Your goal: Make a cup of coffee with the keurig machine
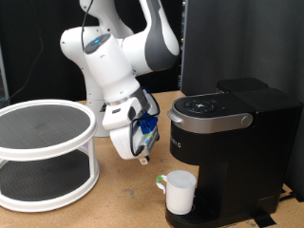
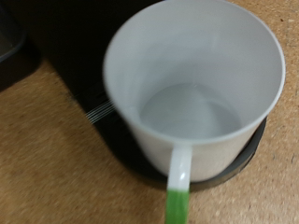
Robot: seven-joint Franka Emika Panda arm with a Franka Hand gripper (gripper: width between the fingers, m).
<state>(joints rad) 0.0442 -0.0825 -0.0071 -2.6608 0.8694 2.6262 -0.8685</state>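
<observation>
Looking along the fingers, you see the small white cylindrical mug [image 2: 194, 89] standing upright and empty on the round dark drip base [image 2: 241, 159] of the black boxy coffee machine [image 1: 231, 152]. Its handle, green toward the outer end, points away from the machine body, which judging by its direction keeps it reachable. In the exterior view the mug [image 1: 180, 191] sits beneath the machine's overhanging head, presumably to catch the brew. The white arm's gripper [image 1: 142, 142] hangs just beside the machine, on the exterior view's left of it and of the mug; you cannot tell from either view whether the fingers are apart or together, and nothing shows between them. The lid with its silver-grey band [image 1: 211, 119] looks down (though the seam is small). Farther from the machine, well apart, stands a white two-tier round rack [image 1: 43, 152], with bare brown tabletop [image 1: 114, 199] between for moving.
</observation>
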